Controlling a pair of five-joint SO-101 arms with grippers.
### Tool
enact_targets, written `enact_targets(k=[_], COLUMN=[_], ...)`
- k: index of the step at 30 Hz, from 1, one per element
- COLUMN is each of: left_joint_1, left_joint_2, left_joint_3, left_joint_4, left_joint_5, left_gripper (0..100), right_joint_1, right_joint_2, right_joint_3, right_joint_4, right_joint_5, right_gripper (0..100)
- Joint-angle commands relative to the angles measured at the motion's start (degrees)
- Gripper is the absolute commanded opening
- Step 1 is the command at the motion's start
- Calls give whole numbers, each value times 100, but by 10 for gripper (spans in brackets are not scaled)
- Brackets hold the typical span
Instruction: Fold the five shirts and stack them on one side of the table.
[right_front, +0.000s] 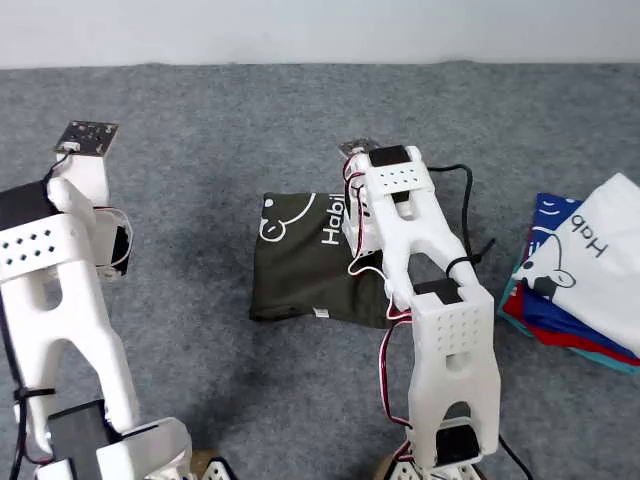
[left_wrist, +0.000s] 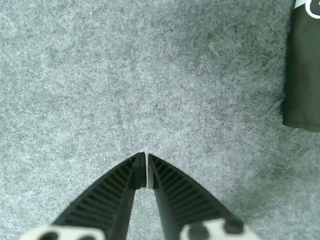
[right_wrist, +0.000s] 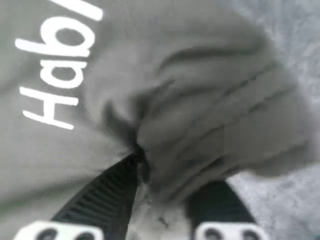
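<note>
A dark olive shirt (right_front: 300, 265) with white print lies folded on the grey table at the middle. My right arm (right_front: 405, 210) stands over its right edge. In the right wrist view my right gripper (right_wrist: 149, 167) is closing on a bunched fold of that shirt (right_wrist: 200, 110). At the far right a stack of folded shirts (right_front: 575, 290) has a white one (right_front: 605, 255) on top, with blue (right_front: 550, 212) and red (right_front: 560, 335) ones under it. My left gripper (left_wrist: 146, 162) is shut and empty over bare table, left of the olive shirt's edge (left_wrist: 302, 75).
The grey felt table surface (right_front: 220, 130) stretches open behind and to the left of the olive shirt. My left arm (right_front: 50, 260) stands at the left edge. Red and black cables (right_front: 465, 200) hang along the right arm.
</note>
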Motion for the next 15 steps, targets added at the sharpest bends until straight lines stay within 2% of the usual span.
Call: enact_targets(k=[1,4,6,10,15], left_joint_1=[-35,-35,-35,-35,-35], left_joint_2=[-273,-273,-273,-273,-273], left_joint_3=[-242,-242,-242,-242,-242], left_joint_4=[141,149,149,149,149], left_joint_5=[-35,-35,-35,-35,-26], left_gripper=[14,14,14,14,14], right_joint_1=[-66,84,251,866,1569], right_joint_2=[-66,-277,-444,-769,-901], right_joint_3=[-70,-70,-70,-79,-308], right_joint_4=[171,470,708,760,365], right_joint_5=[273,844,1530,3235,5776], right_gripper=[11,10,10,10,10])
